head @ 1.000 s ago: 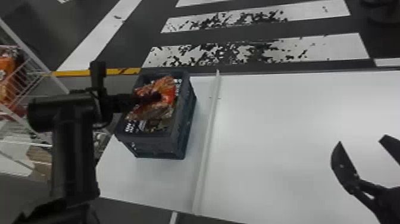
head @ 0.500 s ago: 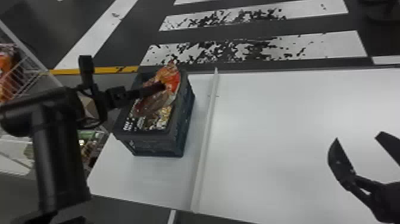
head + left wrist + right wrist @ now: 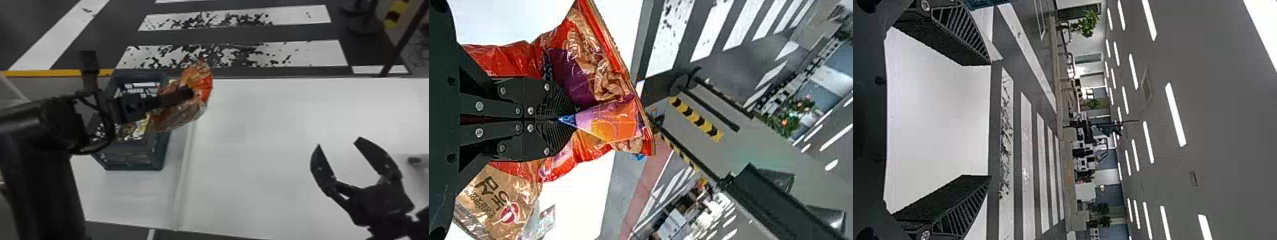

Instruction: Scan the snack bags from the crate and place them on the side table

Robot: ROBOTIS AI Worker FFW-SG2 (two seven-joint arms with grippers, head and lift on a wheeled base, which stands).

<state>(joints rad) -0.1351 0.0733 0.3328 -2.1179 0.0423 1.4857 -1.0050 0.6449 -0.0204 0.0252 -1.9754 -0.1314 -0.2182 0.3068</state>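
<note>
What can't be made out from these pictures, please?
- Some contents of the crate, head view: hidden by the left arm and held snack bag.
- Snack bag's middle, left wrist view: behind the left gripper.
- Rest of the right arm, head view: cut off by the edge.

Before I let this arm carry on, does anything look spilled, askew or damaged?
I see nothing spilled or torn. The snack bag is creased where the left gripper pinches it, which looks normal. The crate stands upright. Only the floor stripes look odd: dark patches break their white, probably wear.
</note>
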